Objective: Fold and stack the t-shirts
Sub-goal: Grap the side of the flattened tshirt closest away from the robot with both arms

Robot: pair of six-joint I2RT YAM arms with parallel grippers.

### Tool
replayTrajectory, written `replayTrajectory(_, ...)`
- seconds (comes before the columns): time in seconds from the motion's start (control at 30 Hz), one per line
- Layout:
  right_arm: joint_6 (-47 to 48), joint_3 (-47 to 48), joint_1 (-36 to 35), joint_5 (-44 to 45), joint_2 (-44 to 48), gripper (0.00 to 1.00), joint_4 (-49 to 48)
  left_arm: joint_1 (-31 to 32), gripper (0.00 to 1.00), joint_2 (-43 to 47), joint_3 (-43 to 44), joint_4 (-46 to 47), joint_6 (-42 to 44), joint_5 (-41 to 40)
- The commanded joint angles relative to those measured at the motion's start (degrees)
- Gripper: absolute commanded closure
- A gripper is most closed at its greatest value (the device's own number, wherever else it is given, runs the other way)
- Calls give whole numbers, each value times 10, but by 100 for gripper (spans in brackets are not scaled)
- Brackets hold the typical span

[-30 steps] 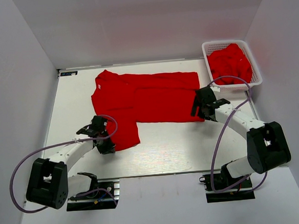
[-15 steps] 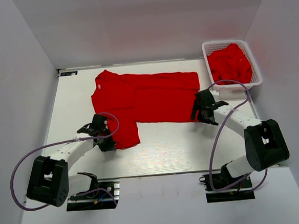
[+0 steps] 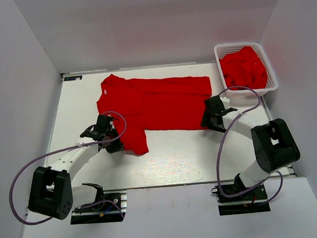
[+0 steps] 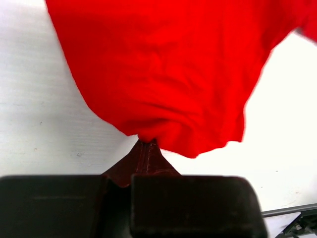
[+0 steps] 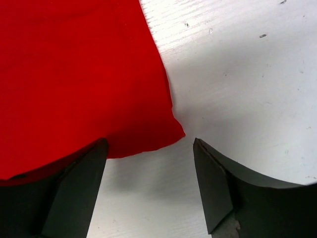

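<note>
Top external view shows you one red shirt (image 3: 157, 105) spread on the white bench (image 3: 177, 156). It lies sideways, with the collar to the far left and the hem to the right, and one flap of it reaches toward the near edge on the left side. The left pincer (image 3: 117, 146) is at the near-left edge of this flap. In the left wrist view you see its jaws pressed fully together on the cloth edge, and the cloth gathers in wrinkles just at the tips. The right pincer (image 3: 209, 121) is low at the near-right corner of the shirt. In the right wrist view its two fingers (image 5: 79, 183) stand wide apart and grip nothing. The corner of the shirt lies flat on the bench between them, its tip nearer to the right finger, while the left finger covers a part of the cloth; if this finger touches the cloth, you cannot tell. At the far right corner of the bench stands a white mesh basket (image 3: 237, 45), and more red shirts (image 3: 243, 66) lie crumpled inside it, well apart from the spread one.
</note>
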State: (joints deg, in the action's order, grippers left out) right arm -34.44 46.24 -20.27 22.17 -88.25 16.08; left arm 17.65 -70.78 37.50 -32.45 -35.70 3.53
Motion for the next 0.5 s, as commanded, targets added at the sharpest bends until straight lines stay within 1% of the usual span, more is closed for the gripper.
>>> replayTrajectory(0.0,-13,-8,1,15,-8,28,-33,1,100,10,37,10,11,5)
replayTrajectory(0.03,-9,-11,3,16,-9,34,-36,1,100,10,42,10,11,-1)
replayTrajectory(0.07,-12,-12,1,20,-9,36,-41,1,100,10,54,10,18,-1)
replayTrajectory(0.1,-10,-12,1,22,-13,41,-39,1,100,5,60,10,18,-6)
replayTrajectory(0.13,-9,-9,1,21,-13,50,-40,1,100,-1,67,5,24,-6)
replayTrajectory(0.2,-3,-7,1,22,-16,60,-42,1,100,-8,87,-1,36,-15)
replayTrajectory(0.23,-2,-6,2,21,-17,66,-46,1,100,-16,94,-1,36,-20)
replayTrajectory(0.27,0,-4,0,23,-18,79,-47,1,100,-16,105,-1,36,-27)
replayTrajectory(0.33,9,2,1,25,-21,98,-49,1,100,-25,115,-1,42,-27)
replayTrajectory(0.37,12,2,1,26,-22,100,-49,1,100,-38,125,6,42,-33)
replayTrajectory(0.47,29,16,1,25,-24,100,-41,-4,100,-51,147,13,48,-40)
